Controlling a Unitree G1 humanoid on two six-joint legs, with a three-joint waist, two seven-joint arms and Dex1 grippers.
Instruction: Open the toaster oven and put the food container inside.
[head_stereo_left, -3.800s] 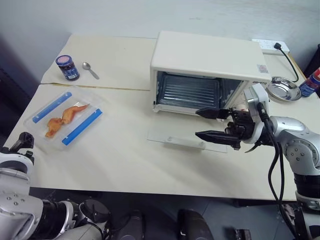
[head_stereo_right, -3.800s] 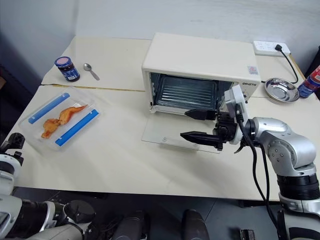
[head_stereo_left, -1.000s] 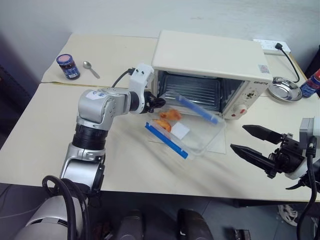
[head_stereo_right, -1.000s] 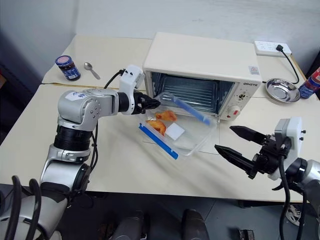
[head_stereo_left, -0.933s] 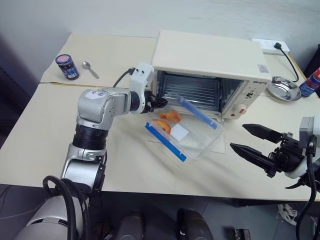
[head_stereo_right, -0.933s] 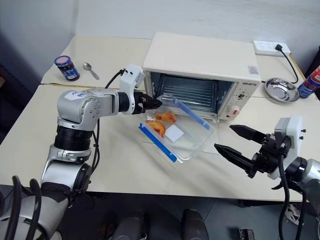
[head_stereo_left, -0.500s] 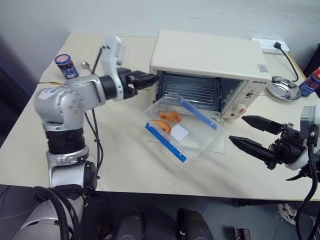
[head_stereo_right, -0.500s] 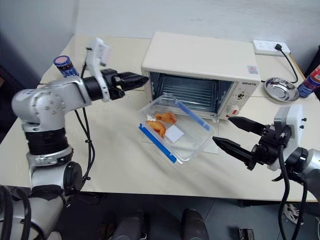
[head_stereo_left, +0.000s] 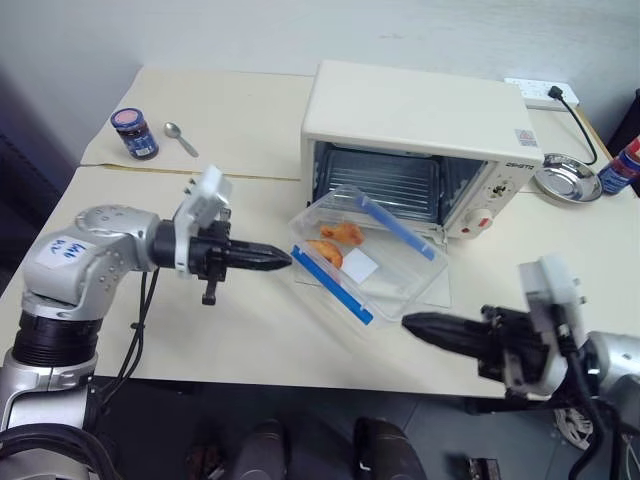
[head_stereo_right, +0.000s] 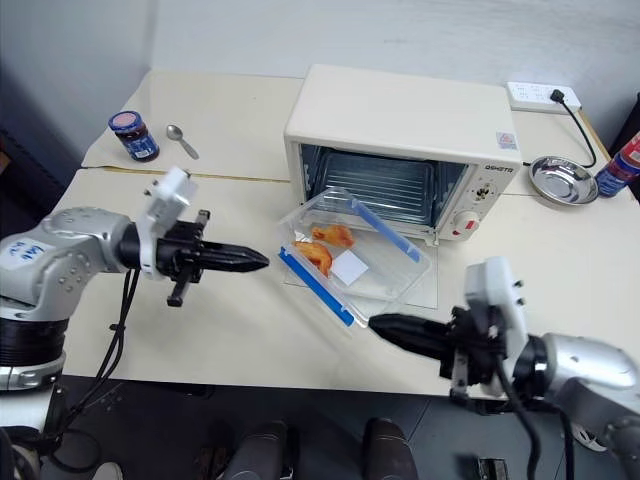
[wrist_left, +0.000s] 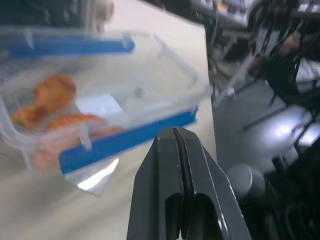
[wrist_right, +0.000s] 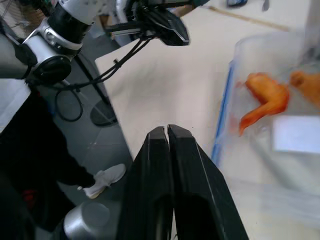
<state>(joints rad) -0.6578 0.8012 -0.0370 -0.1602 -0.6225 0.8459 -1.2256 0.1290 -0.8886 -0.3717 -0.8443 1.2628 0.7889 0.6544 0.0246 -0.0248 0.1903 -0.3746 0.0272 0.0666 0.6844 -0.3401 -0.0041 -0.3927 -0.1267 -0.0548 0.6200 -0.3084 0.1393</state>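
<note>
Both grippers are clenched on nothing: the left gripper (head_stereo_left: 272, 259) points at the food container (head_stereo_left: 368, 262) from beside it, the right gripper (head_stereo_right: 385, 326) from its near corner. The container rests tilted on the toaster oven's (head_stereo_left: 420, 130) open door, almost wholly outside the oven. Pushing it squarely from both ends should slide it home.

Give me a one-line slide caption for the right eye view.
Food container rests on the open toaster oven door, both grippers shut and apart from it.
</note>
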